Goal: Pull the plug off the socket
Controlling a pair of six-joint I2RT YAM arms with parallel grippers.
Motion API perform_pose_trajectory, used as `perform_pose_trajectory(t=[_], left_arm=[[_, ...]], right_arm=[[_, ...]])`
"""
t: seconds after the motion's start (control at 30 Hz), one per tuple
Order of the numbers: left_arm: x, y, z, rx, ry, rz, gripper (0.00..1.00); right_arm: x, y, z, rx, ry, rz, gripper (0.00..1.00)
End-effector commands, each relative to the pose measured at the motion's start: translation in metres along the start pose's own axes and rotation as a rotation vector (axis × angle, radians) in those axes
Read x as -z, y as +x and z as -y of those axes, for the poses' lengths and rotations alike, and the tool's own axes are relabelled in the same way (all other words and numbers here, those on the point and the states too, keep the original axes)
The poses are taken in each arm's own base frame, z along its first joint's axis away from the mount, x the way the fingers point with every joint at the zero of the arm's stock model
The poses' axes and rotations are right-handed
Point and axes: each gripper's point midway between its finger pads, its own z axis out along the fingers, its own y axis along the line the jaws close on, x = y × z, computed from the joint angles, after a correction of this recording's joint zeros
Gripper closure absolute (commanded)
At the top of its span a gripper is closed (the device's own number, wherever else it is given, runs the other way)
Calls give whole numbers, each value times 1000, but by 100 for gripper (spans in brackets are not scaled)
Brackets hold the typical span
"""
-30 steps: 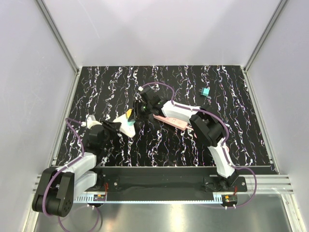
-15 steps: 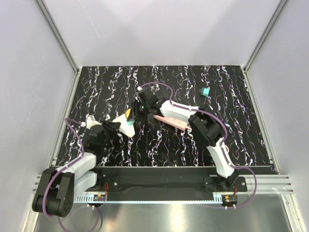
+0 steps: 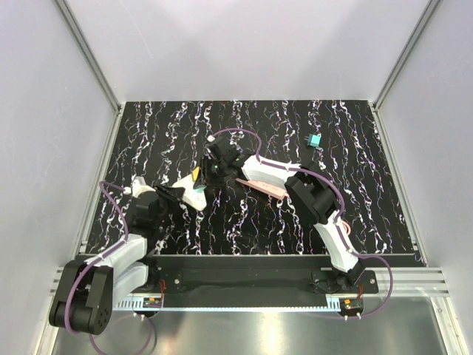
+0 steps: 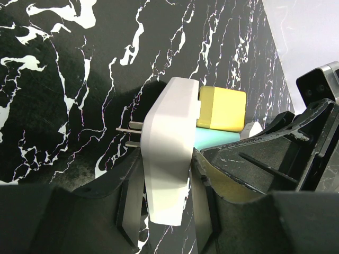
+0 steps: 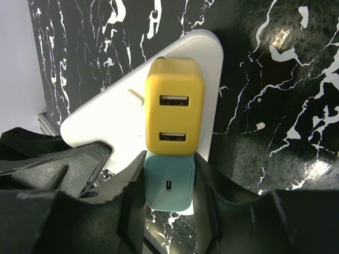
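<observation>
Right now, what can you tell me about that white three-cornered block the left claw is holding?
The white block looks like smooth plastic, a flat triangle with rounded corners. Three metal prongs stick out of its back. Plugged into its front are a yellow charger with two USB slots and, right next to it, a teal plug. The left gripper clamps the block by its front and back faces, while the right gripper pinches the teal plug.

"How does the left arm sit?"
"Low, reaching inward. The left gripper has both fingers clamped on the socket."
"And the right arm?"
"Stretched forward and leftward, elbow bent. The right gripper faces the other, fingers pressing the teal plug."
</observation>
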Motion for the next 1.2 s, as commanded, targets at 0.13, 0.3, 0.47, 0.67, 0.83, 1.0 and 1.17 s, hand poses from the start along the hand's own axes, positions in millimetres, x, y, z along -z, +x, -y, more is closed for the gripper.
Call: perform_pose_trajectory(t=[0.13,0.3,0.47,0.67,0.83,1.0,1.17], left_arm=[[7,19,-42,-73,-140,-64,100],[7,18,-42,-74,-146,-61,100],[7,15,-46,-75,-169,-48,100],[8,15,-47,-77,-176,-45,100],[8,13,-47,-79,-176,-36,100],[9,13,-50,-70,-188,-30,100],[10,11,-52,-70,-196,-23,100]], right_arm=[[4,-12,-13,25,3,44,85],[9,-16,-14,26,16,56,97],[14,-19,-15,17,44,59,100],[20,-20,-16,10,61,60,100],[24,-19,-15,6,68,61,100],[29,-19,-17,4,66,70,100],[31,-17,-15,6,70,70,100]])
